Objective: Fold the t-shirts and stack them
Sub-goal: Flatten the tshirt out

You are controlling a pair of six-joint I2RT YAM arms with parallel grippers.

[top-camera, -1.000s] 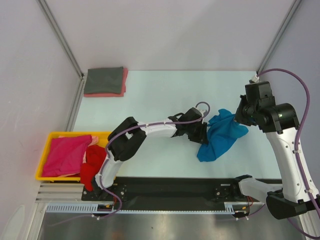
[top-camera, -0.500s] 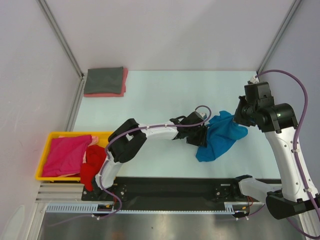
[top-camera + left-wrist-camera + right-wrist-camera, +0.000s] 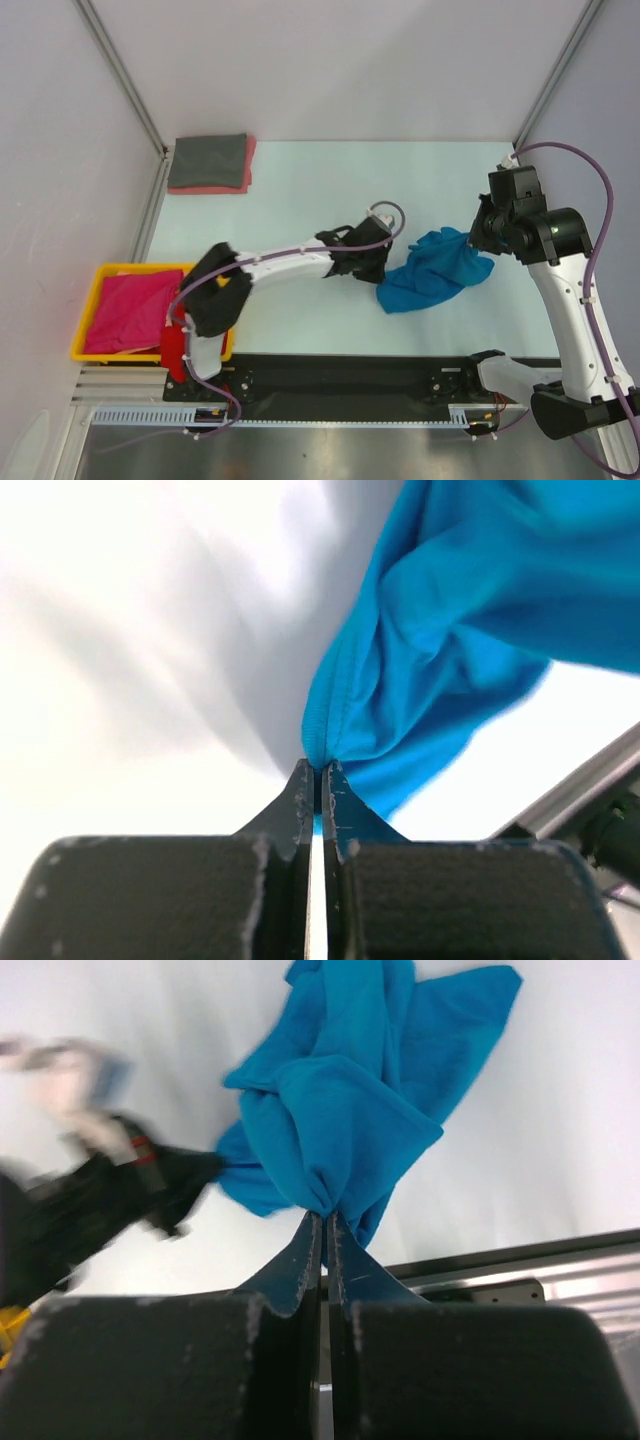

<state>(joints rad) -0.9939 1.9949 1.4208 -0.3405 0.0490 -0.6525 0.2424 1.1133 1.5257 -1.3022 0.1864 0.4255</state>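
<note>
The bright blue t-shirt [image 3: 430, 270] hangs bunched between both grippers above the table's right half. My left gripper [image 3: 385, 272] is shut on its left edge; in the left wrist view the hem [image 3: 325, 715] is pinched between the jaws [image 3: 318, 768]. My right gripper [image 3: 474, 238] is shut on its right upper part; in the right wrist view the cloth [image 3: 340, 1130] gathers into the jaws [image 3: 324, 1215]. A folded dark grey t-shirt [image 3: 207, 160] lies on a folded salmon pink one [image 3: 210, 188] at the far left. A magenta t-shirt [image 3: 127, 310] and a red one [image 3: 177, 350] are in the bin.
The yellow plastic bin [image 3: 90, 352] stands at the near left edge. Grey walls and metal frame posts [image 3: 120, 70] enclose the table. The black base rail [image 3: 350, 375] runs along the near edge.
My left gripper has moved left, pulling the blue t-shirt's edge with it. The shirt is stretched more sideways. The right gripper has barely moved.
</note>
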